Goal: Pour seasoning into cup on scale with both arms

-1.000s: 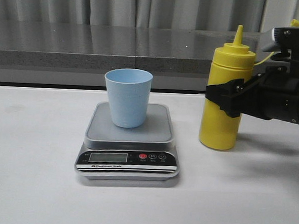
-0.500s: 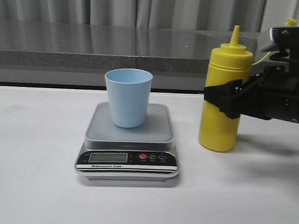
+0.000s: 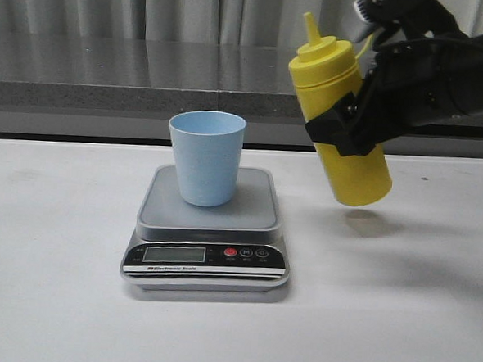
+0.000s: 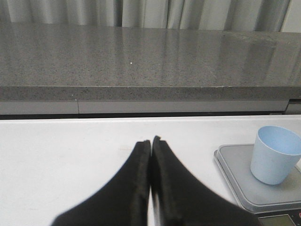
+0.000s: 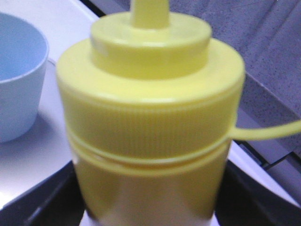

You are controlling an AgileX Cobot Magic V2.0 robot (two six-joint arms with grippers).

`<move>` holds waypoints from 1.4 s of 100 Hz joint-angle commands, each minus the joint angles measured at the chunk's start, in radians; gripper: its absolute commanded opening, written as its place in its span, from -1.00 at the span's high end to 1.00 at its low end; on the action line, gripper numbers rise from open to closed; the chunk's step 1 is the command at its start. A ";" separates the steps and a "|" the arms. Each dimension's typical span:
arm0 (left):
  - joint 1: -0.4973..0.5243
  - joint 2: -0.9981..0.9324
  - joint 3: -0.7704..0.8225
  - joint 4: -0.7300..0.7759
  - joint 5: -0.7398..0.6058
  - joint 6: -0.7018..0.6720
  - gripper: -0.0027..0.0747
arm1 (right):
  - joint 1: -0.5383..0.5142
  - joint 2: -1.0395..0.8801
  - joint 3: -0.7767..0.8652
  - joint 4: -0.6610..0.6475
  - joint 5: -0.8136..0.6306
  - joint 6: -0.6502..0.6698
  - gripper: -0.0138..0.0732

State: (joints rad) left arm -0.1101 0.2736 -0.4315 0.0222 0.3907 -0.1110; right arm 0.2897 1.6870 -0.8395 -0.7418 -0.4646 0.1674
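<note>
Front view, left to right: the left pincer (image 4: 151,150) isn't in frame, but its wrist view shows the fingers pressed together, empty, off to the cup's left. The cup (image 3: 206,157) sits upright on the scale (image 3: 207,228) on the table (image 3: 46,284). Right pincer (image 3: 343,130) is clamped on the seasoning (image 3: 337,113), lifted clear, nozzle tilted left toward the cup, so I'd guess it just needs carrying leftward over the rim.
</note>
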 commanded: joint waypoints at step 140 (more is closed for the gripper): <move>0.004 0.007 -0.026 0.000 -0.079 -0.010 0.98 | 0.291 -0.035 -0.294 -0.888 0.759 -0.012 0.33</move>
State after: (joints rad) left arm -0.1101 0.2736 -0.4315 0.0222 0.3907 -0.1110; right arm 0.5729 1.6961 -1.0982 -1.5582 0.2688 0.1594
